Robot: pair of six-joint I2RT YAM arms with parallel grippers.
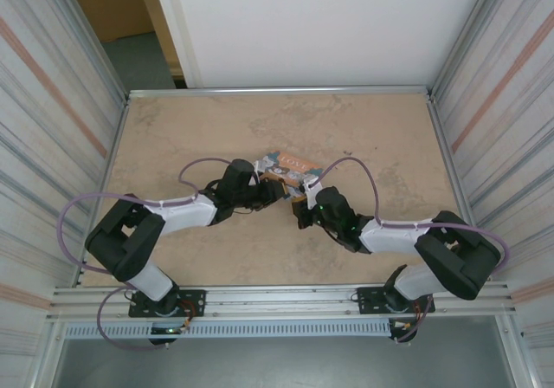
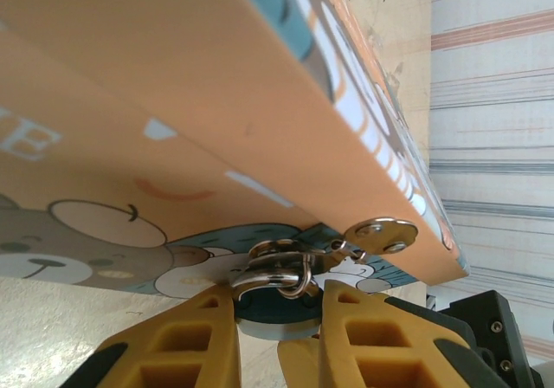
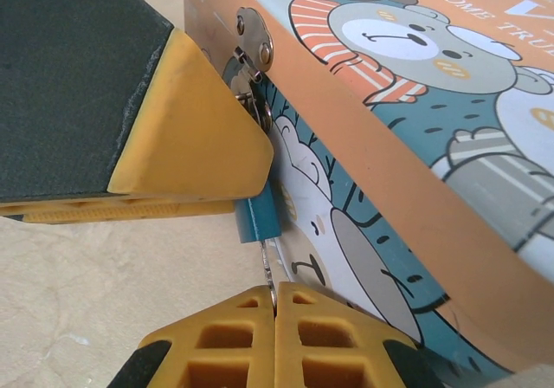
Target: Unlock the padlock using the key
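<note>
Looking from your left, you have the left gripper (image 2: 279,300) clamped on the padlock (image 2: 270,320) by its blue body, its shackle hooked through the latch of the LOVE box (image 2: 173,102) on the counter (image 1: 216,119). Your right gripper (image 3: 274,294) is pinched together on the key (image 3: 269,262), whose tip meets the padlock at its bottom end.

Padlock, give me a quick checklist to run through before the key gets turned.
1. Left hand clamped on the padlock body: ok.
2. Right hand shut on the key: ok.
3. Key pointing up into the padlock's underside: ok.
4. Key fully seated in the keyhole: cannot tell.
5. Shackle threaded through the latch of the box: ok.
</note>
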